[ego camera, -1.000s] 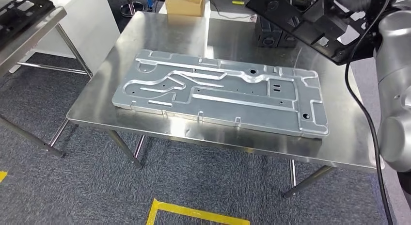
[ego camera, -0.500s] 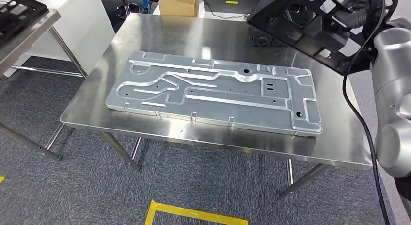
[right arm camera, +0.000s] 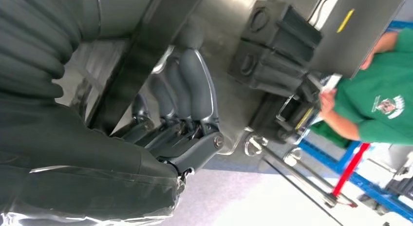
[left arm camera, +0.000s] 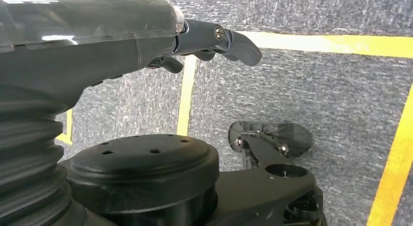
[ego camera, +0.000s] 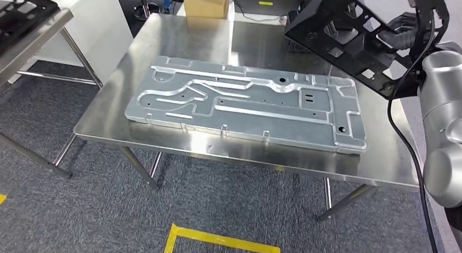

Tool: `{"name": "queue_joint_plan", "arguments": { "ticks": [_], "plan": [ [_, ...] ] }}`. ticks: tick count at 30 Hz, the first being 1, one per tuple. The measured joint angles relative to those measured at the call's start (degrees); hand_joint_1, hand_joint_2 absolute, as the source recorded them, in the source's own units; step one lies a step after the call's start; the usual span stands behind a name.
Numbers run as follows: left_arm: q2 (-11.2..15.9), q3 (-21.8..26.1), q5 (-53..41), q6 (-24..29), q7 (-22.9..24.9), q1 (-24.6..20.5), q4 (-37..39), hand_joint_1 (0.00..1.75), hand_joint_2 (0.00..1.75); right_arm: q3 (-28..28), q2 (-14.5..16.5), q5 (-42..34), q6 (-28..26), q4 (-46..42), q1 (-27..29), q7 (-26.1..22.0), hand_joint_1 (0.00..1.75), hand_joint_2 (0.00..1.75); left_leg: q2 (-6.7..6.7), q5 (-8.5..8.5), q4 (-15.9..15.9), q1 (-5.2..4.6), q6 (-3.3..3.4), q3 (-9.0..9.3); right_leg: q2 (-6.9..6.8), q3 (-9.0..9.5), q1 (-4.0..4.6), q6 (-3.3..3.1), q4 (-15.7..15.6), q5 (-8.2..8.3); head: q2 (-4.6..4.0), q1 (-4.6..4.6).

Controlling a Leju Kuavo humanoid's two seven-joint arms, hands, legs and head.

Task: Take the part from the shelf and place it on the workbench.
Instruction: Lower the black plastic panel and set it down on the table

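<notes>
**Kid:** What was the robot holding up there?

**Me:** The black part (ego camera: pixel 348 37). My right hand (right arm camera: pixel 182 114) had its fingers wrapped tight around one edge of it. That was why it hung tilted in the air, above the far right corner of the surface (ego camera: pixel 180 40), not touching it.

**Kid:** Why so high?

**Me:** I think it had to clear the big grey metal plate (ego camera: pixel 245 103) that lay flat across the middle. The plate took up most of the room, so I judged the part needed a bare spot beside it.

**Kid:** And the other hand?

**Me:** My left hand (left arm camera: pixel 214 41) hung down over the floor with its yellow tape lines (left arm camera: pixel 185 97). It held nothing. Its fingers looked a bit bent, but I could not tell if it was clenched or loose.

**Kid:** Was anyone near?

**Me:** Yes, a person in a green shirt (right arm camera: pixel 384 109) stood past the surface.
</notes>
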Motion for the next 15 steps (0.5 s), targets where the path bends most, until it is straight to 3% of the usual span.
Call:
{"name": "queue_joint_plan", "arguments": {
  "ticks": [4, 5, 7, 9, 10, 11, 13, 15],
  "plan": [
    [0.06, 0.00, -0.07, 0.00, 0.05, 0.00, 0.00, 0.00, 1.75, -0.49, -0.39, -0.02, -0.12, 0.12, 1.32, -0.30, 0.00, 0.00, 0.00, -1.13, 1.30, 0.08, -1.01, -0.61, 0.11, -0.07, -0.09, -1.62, -0.21, 0.01, 0.00, -0.09],
    [0.08, 0.00, 0.04, 0.05, 0.12, 0.00, 0.00, 0.00, 1.75, -0.62, -0.41, -0.02, -0.15, 0.12, 1.44, -0.37, 0.00, 0.00, 0.02, -2.45, 3.31, 0.17, -1.37, -1.48, 0.11, -0.07, -0.21, -1.95, -0.30, 0.08, 0.00, -0.13],
    [0.09, 0.01, 0.19, 0.25, 0.30, 0.00, 0.00, 0.00, 1.75, -0.99, -0.49, -0.02, -0.24, 0.12, 1.59, -0.52, 0.00, 0.00, 0.07, -6.09, 10.38, 0.45, -1.91, -4.65, 0.08, -0.11, -0.19, -2.29, -0.31, 0.11, 0.00, -0.22],
    [0.09, 0.02, 0.16, 0.56, 0.40, -0.01, 0.00, 0.00, 0.87, -1.26, -0.67, -0.02, -0.28, 0.13, 1.89, -0.63, 0.00, 0.00, 0.07, -7.92, 16.25, 0.62, -2.05, -7.34, 0.08, -0.12, -0.12, -2.34, -0.29, 0.11, 0.00, -0.20],
    [0.09, 0.02, 0.15, 0.73, 0.40, -0.03, 0.00, 0.00, 0.44, -1.34, -0.79, -0.02, -0.29, 0.13, 2.03, -0.70, 0.00, 0.00, 0.07, -7.31, 16.33, 0.65, -1.97, -7.38, 0.08, -0.08, -0.07, -2.34, -0.27, 0.10, 0.00, -0.20],
    [0.09, 0.02, 0.12, 0.88, 0.38, -0.06, 0.00, 0.00, 0.00, -1.42, -0.90, -0.02, -0.30, 0.13, 2.13, -0.78, 0.00, 0.00, 0.07, -5.78, 14.27, 0.66, -1.77, -6.39, 0.10, -0.02, -0.02, -2.33, -0.25, 0.09, 0.00, -0.20],
    [0.15, 0.02, 0.12, 1.09, 0.19, -0.05, 0.00, 0.00, 0.00, -1.68, -1.25, -0.02, -0.39, 0.10, 2.15, -0.95, 0.00, 0.00, 0.05, -2.07, 6.34, 0.49, -0.96, -2.49, 0.12, 0.11, 0.11, -2.22, -0.27, 0.06, 0.00, -0.18],
    [0.23, 0.02, 0.13, 1.12, -0.26, 0.01, 0.00, 0.00, 0.00, -2.03, -1.83, -0.03, -0.54, 0.08, 2.09, -1.06, 0.00, 0.00, 0.03, -0.50, 0.96, 0.21, -0.35, 0.03, 0.11, 0.01, 0.21, -1.82, -0.34, 0.18, 0.00, -0.15]
  ]
}}
